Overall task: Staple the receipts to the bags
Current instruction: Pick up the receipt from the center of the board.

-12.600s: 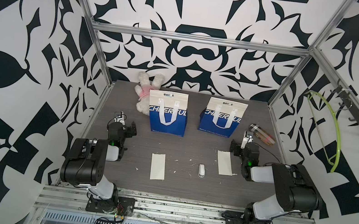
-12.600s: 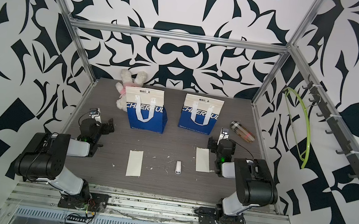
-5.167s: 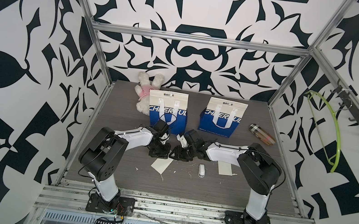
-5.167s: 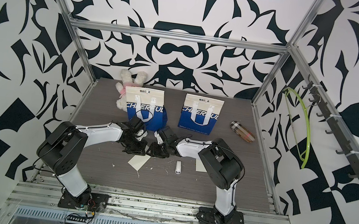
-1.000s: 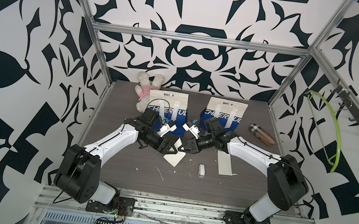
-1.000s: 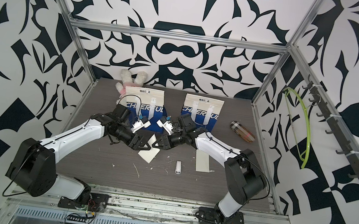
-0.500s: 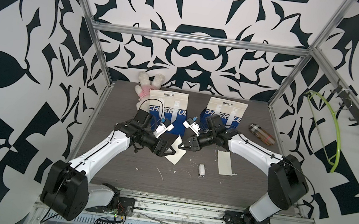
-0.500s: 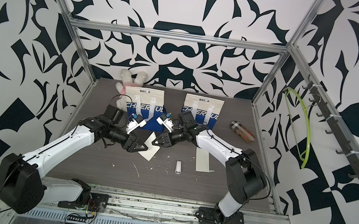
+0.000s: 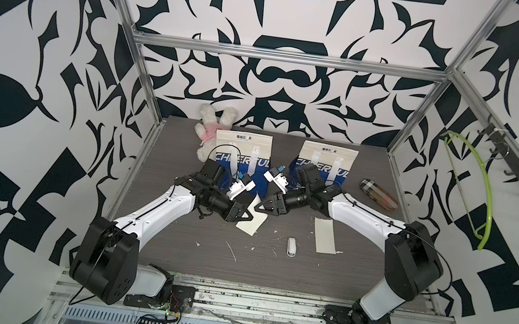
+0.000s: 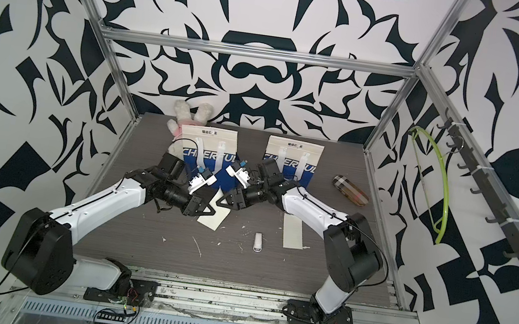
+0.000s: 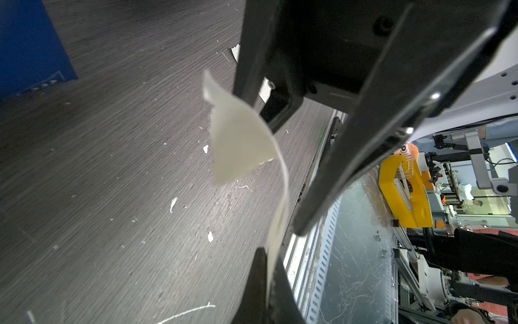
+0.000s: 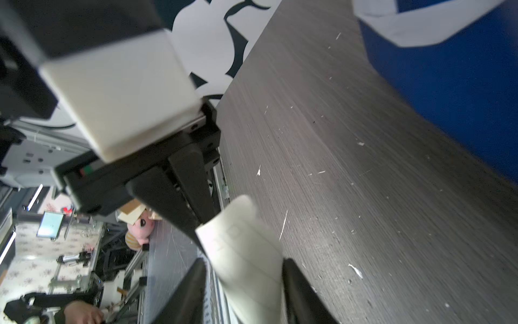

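Left jaws pinch the receipt; right jaws stand spread around it.
It is held low over the worktop, long axis pointing at the left bag just behind; your left arm is nearer.

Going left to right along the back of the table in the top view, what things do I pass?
In a top view: plush bunny → left bag → right bag → plaid pouch.
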You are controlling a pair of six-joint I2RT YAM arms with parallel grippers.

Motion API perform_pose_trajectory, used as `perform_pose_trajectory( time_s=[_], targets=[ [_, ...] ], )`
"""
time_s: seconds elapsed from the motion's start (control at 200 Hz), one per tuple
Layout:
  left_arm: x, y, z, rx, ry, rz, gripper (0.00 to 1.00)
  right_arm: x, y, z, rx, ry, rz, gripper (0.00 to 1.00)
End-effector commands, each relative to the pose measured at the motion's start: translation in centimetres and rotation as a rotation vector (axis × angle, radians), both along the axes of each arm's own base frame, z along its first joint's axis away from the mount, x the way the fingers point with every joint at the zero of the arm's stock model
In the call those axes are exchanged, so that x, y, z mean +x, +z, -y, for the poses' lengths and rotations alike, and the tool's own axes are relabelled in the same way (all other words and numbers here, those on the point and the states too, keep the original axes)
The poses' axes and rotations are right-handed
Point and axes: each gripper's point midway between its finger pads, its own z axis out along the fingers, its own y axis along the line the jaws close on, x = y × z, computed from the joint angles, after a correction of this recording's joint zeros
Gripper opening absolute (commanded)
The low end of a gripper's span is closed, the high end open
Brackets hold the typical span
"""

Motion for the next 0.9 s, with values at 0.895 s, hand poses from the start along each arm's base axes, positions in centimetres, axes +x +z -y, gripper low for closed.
perform_pose_trajectory(
  time_s=[0.895],
  targets=[
    [0.6, 3.2, -0.2, -0.139, 0.089, 0.265, 0.0, 0.3, 7.6, -0.6, 0.448, -0.088, 0.092, 0.38]
  ],
)
